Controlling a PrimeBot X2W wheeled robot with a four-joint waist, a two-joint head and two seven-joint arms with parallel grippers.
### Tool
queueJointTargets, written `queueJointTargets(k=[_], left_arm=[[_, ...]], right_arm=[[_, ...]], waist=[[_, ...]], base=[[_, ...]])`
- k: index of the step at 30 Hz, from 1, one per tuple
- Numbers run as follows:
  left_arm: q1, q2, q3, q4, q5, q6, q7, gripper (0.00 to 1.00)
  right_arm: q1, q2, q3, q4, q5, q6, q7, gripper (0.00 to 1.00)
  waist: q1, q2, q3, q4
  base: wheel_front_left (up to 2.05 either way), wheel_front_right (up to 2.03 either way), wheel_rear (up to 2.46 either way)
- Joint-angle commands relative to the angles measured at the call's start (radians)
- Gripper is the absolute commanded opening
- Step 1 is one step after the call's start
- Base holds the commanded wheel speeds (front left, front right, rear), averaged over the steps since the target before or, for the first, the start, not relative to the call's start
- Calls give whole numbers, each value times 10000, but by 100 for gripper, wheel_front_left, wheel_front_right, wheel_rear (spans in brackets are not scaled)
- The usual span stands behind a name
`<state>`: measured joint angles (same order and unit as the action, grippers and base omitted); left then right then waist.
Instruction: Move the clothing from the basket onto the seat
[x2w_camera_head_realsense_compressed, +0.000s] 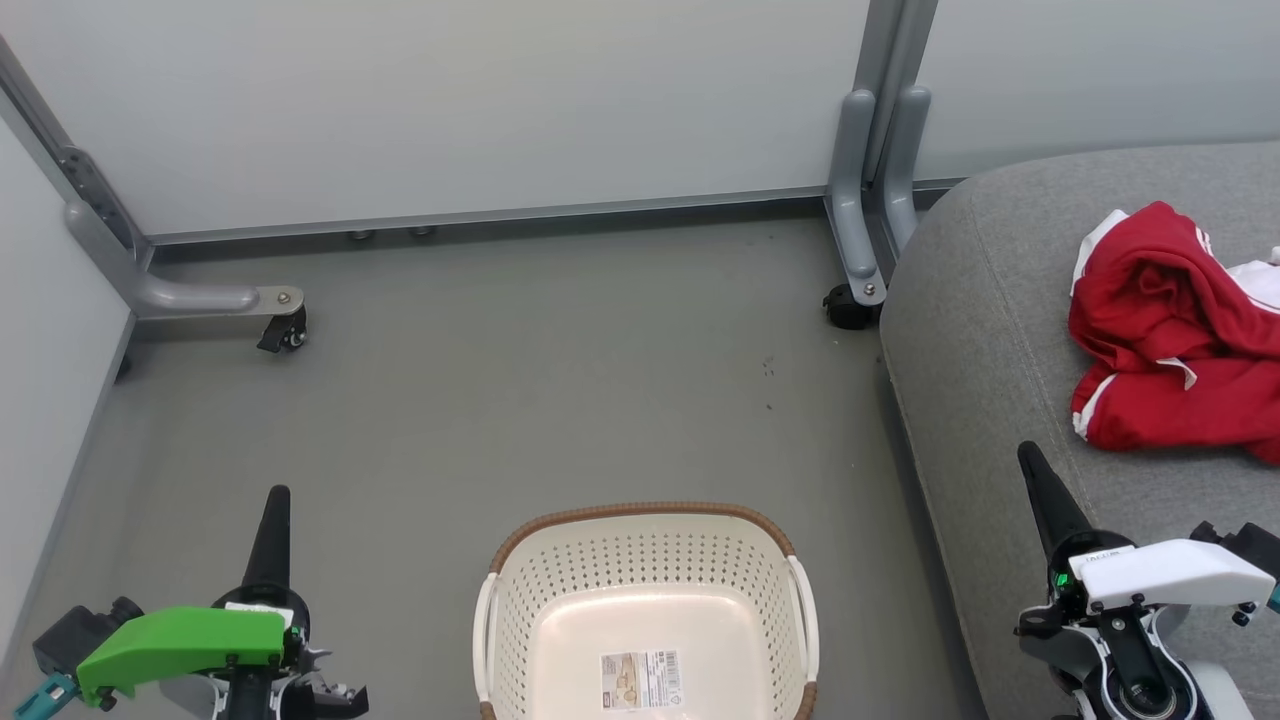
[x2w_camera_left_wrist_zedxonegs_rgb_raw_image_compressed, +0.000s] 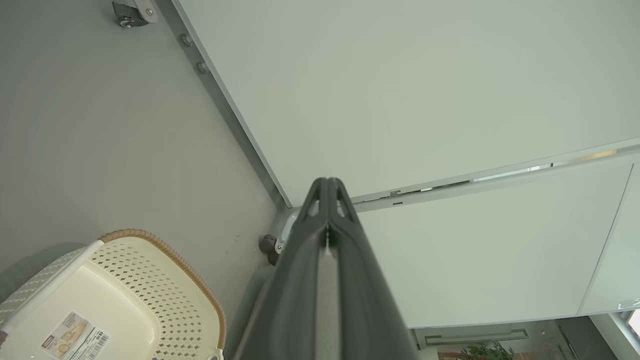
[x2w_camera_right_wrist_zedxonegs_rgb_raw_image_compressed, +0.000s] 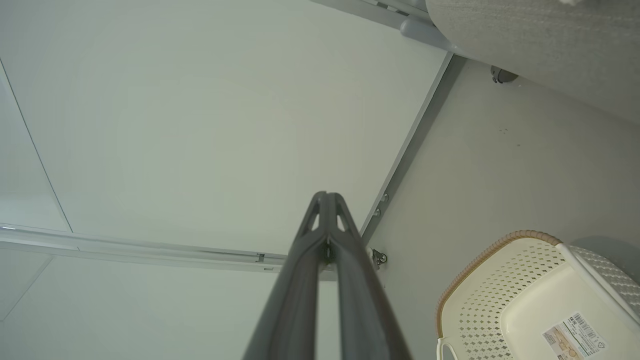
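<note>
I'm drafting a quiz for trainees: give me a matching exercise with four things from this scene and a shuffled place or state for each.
Things:
1. clothing
2. basket
3. seat
4. left claw

Places or states:
A. shut, holding nothing
B. heaped on the seat
C. on the floor, holding only a paper label
D. grey, to the basket's right

Pairs: 1-B, 2-C, 3-D, 4-A

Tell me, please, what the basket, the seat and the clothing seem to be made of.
The basket looks like glossy cream plastic: perforated walls, sheen on its floor. The seat appears matte grey woven upholstery, seam stitched. The clothing seems soft red fabric, lying in folds; fibre unclear.
</note>
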<state>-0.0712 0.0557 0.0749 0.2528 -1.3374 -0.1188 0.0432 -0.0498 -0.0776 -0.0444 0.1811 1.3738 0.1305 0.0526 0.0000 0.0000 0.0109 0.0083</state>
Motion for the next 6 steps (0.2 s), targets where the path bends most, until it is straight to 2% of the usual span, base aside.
queueJointTargets(k=[1, 6], left_arm=[[-204, 27, 86, -91, -266, -55, 70, 0], [-262, 13, 131, -91, -649, -69, 172, 0]], right_arm=[[-223, -46, -45, 13, 241, 4, 35, 0], [-275, -38, -94, 112, 627, 4, 89, 0]], waist=[[0, 0, -3, -3], [0, 0, -14, -14]], base=[[0, 0, 0], [0, 0, 0]])
